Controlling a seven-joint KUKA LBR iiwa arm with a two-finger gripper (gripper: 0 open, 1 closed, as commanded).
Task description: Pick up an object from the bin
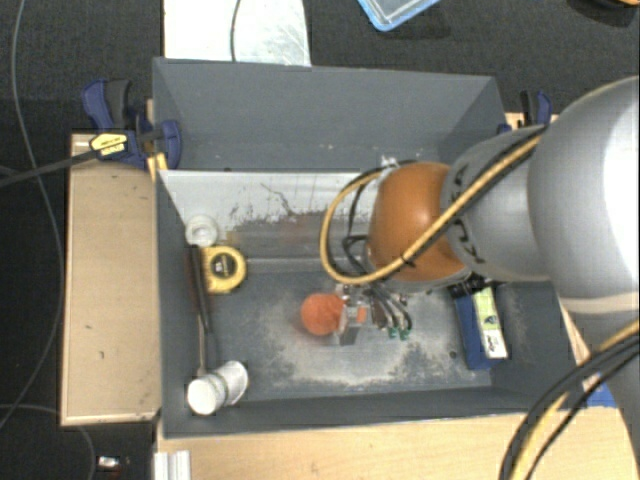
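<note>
My gripper (352,320) hangs low over the middle of the bin floor, under the arm's orange cover. An orange-red ball (321,314) lies right against its left side, touching or nearly touching the fingertips. I cannot tell whether the ball is between the fingers. A blue and yellow-green box-like block (482,324) lies to the right of the gripper, along the bin's right wall.
A yellow tape measure (224,268) sits at the left, with a small white cap (201,232) behind it. A dark long-handled tool (202,308) runs down the left wall to a white cylinder (217,387) in the front left corner.
</note>
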